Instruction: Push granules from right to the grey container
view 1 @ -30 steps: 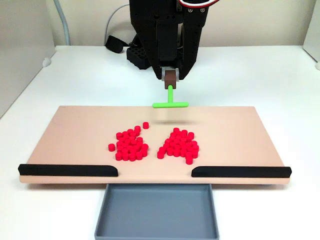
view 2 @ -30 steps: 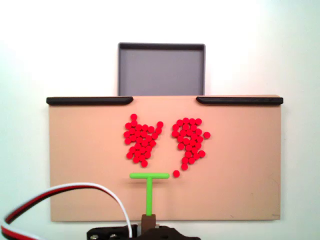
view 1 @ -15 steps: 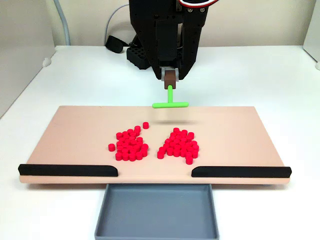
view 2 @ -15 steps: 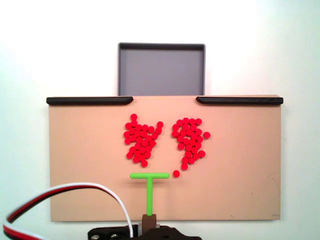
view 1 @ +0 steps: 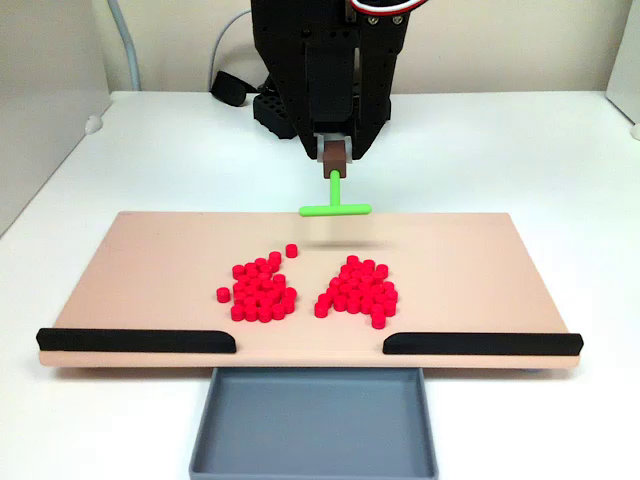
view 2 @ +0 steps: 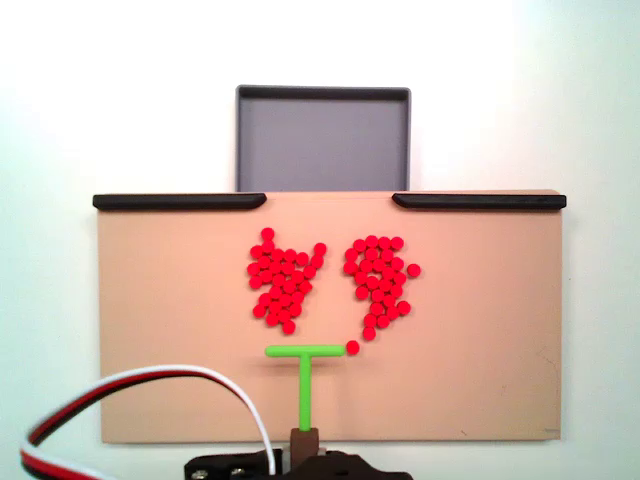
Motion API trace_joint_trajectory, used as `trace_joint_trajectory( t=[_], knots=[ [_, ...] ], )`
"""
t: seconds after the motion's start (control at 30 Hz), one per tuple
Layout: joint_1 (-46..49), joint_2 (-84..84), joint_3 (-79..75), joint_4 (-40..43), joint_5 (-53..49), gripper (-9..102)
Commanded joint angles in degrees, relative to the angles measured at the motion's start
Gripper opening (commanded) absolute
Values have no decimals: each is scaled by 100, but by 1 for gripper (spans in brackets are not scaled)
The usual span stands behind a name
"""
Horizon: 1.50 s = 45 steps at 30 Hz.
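Line up behind the pile before you shove

Tool (view 1: pixel 336 160) pinching stick (view 2: pixel 305 375); drop it at 6 o'clock of the granules (view 2: pixel 378 281), then sweep toward 12, into the tray (view 2: pixel 322 140).

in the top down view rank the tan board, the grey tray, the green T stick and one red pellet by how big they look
1. tan board
2. grey tray
3. green T stick
4. one red pellet

Red granules (view 1: pixel 305 290) in two clusters mid tan board (view 1: pixel 150 260); one stray apart. Grey container (view 1: pixel 315 425) empty, flat, abutting board edge.
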Motion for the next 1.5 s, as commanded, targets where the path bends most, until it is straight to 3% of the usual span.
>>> trace_joint_trajectory(
  t=[0.0, 0.73, 1.07, 1.47],
  knots=[
    [44, 53, -158, 18, -44, 0],
    [202, 70, -158, 26, -264, 0],
    [853, 185, -158, 26, -2127, 0],
    [2417, 396, -281, 18, -5546, 0]
  ],
)
